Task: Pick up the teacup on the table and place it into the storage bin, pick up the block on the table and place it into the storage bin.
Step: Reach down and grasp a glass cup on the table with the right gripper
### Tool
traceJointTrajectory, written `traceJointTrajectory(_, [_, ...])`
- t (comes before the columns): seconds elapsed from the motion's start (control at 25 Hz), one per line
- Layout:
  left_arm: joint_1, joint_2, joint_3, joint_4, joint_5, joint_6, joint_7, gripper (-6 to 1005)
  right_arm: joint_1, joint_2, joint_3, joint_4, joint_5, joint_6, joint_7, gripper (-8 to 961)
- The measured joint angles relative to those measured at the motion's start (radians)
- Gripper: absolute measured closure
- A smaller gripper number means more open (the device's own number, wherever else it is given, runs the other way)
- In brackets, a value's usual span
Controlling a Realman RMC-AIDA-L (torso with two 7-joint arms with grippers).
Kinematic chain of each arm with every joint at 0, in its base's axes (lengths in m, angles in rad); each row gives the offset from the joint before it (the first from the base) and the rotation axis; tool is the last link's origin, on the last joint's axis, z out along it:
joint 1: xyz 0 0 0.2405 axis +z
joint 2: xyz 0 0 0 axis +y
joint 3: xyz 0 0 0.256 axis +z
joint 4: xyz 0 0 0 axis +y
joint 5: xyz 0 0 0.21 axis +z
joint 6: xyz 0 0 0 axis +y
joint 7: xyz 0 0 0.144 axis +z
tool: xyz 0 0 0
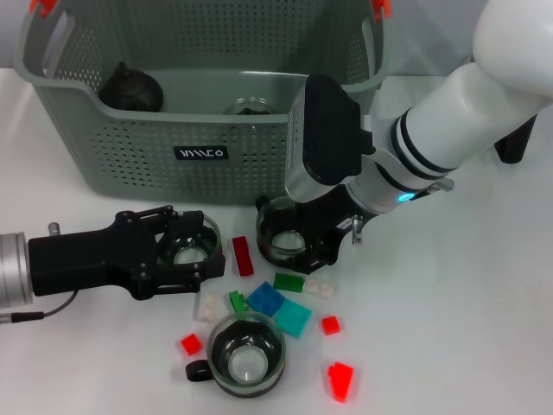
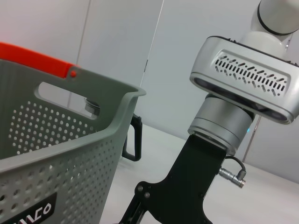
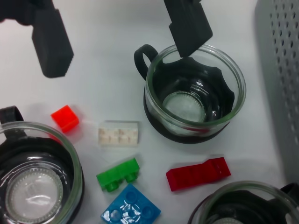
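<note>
Three glass teacups with black bases stand in front of the storage bin (image 1: 130, 164) (image 2: 60, 154) (image 3: 280, 70). My left gripper (image 1: 200, 251) (image 3: 121, 51) is open above the left teacup (image 1: 186, 253) (image 3: 194, 100), one finger over its rim. My right gripper (image 1: 298, 246) hangs over the middle teacup (image 1: 285, 242) (image 3: 238, 210), hiding part of it. The third teacup (image 1: 248, 356) (image 3: 35, 182) stands free near the table's front. A long red block (image 1: 243, 256) (image 3: 198, 173) lies between the two grippers. Blue (image 1: 264, 298), teal (image 1: 294, 318) and green (image 1: 289, 282) blocks lie below them.
Inside the bin sit a black teapot (image 1: 130, 86) and a glass item (image 1: 251, 108). White blocks (image 1: 207, 307) and small red blocks (image 1: 190, 343) are scattered around the front teacup. The right arm's silver wrist housing (image 2: 245, 77) looms close beside the bin's corner.
</note>
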Motion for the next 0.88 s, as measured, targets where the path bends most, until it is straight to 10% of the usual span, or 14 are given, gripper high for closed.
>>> traceJointTrajectory(0.4, [0.0, -0.001, 0.0, 0.0, 0.003, -0.003, 0.0, 172, 0.002, 0.006, -0.012, 0.015, 0.013, 0.011, -0.001, 348])
traceJointTrajectory(0.88, [0.005, -0.002, 0.0, 0.0, 0.004, -0.008, 0.0, 172, 0.003, 0.004, -0.027, 0.029, 0.032, 0.008, 0.001, 640])
